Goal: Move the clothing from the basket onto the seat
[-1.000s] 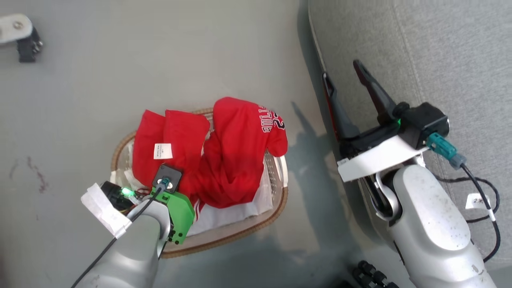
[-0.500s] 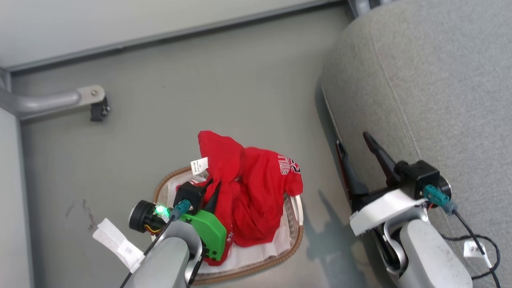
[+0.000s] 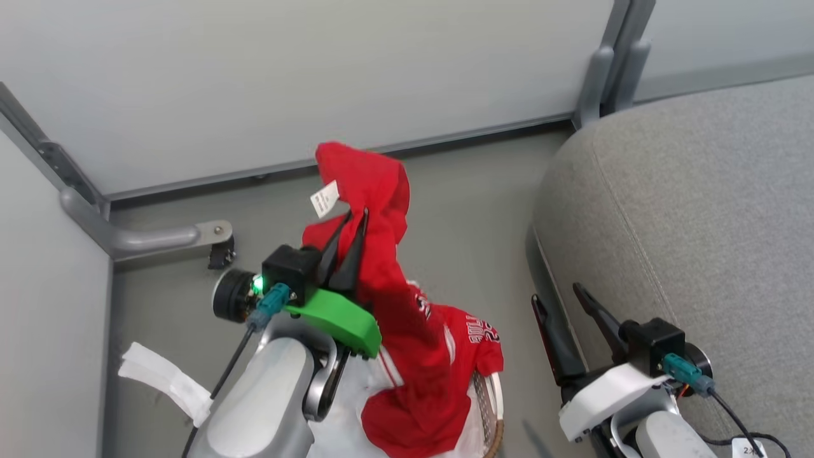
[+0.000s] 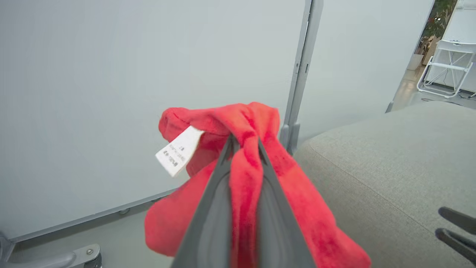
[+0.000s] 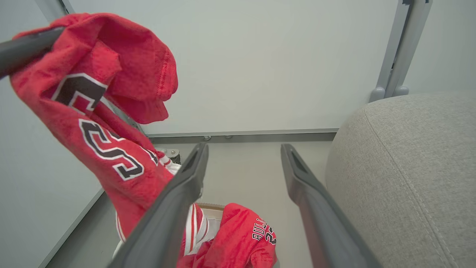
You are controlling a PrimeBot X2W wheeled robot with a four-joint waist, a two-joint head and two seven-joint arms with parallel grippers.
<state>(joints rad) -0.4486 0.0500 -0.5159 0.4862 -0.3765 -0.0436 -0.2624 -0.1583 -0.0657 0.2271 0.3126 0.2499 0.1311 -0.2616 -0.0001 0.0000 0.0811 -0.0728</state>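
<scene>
1. Directly beneath you, the basket sits on the floor at the bottom edge of the head view. You see part of its rim and its white liner.
2. Your right gripper hangs just beside the left edge of the seat. Its fingers are spread apart and hold nothing.
3. Your left gripper is high above the basket, clenched on a fold of the clothing. The left wrist view confirms red cloth pinched between the fingertips.
4. The clothing drapes down from that grip. Its lower part, with white lettering, lies in the basket.
5. A white tag juts from the bunch above the fingertips. White stripes show low in the drape; you cannot tell whether they belong to a second garment.
6. The seat lies to your right, apart from the clothing.
7. To your left, a metal bracket rests on the floor. A pale wall panel and an upright post stand behind the seat's corner.
</scene>
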